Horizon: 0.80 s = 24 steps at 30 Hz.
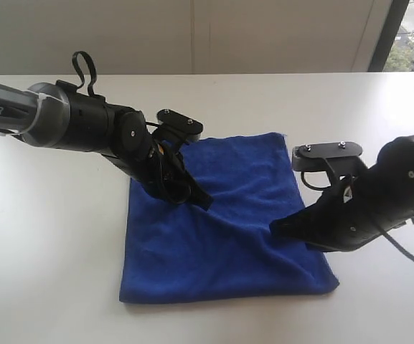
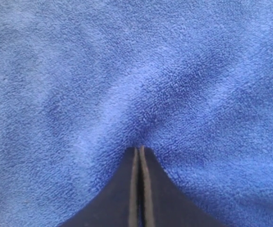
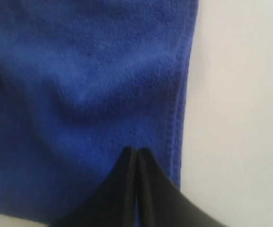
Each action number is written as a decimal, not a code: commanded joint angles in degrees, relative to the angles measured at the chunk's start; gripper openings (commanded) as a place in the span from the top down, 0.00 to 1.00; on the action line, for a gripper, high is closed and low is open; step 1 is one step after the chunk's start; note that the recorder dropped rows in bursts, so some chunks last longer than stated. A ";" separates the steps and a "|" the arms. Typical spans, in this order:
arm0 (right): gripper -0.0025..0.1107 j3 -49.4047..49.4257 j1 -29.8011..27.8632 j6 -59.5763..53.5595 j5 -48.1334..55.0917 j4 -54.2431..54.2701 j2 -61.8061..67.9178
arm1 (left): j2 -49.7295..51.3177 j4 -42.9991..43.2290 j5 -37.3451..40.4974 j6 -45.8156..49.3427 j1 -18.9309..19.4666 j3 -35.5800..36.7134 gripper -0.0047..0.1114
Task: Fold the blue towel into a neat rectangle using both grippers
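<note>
Towel: the blue towel (image 1: pixel 224 251) lies spread mid-table, deep blue, with soft pile and shallow wrinkles running toward both fingertips.
Edges: I see a straight near edge and a stitched right hem beside bare table (image 1: pixel 41 236).
Left gripper (image 1: pixel 205 203): fingers pressed together, tip on the cloth near its middle.
Right gripper (image 1: pixel 275 229): fingers pressed together, tip just inside the right hem.
Room: white tabletop shows on every side, up to the table's far edge.
</note>
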 commanded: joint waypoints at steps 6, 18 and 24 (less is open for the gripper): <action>0.98 -0.02 0.06 0.23 0.58 -0.31 8.33 | 0.87 0.54 3.80 -0.39 0.57 0.39 0.96; 0.98 -0.02 0.06 0.23 9.40 -2.90 3.38 | 0.87 0.54 3.80 -0.39 0.57 0.39 0.96; 0.98 -1.20 0.06 0.23 4.44 -2.77 1.82 | 0.43 0.54 4.64 -0.39 0.57 0.39 0.96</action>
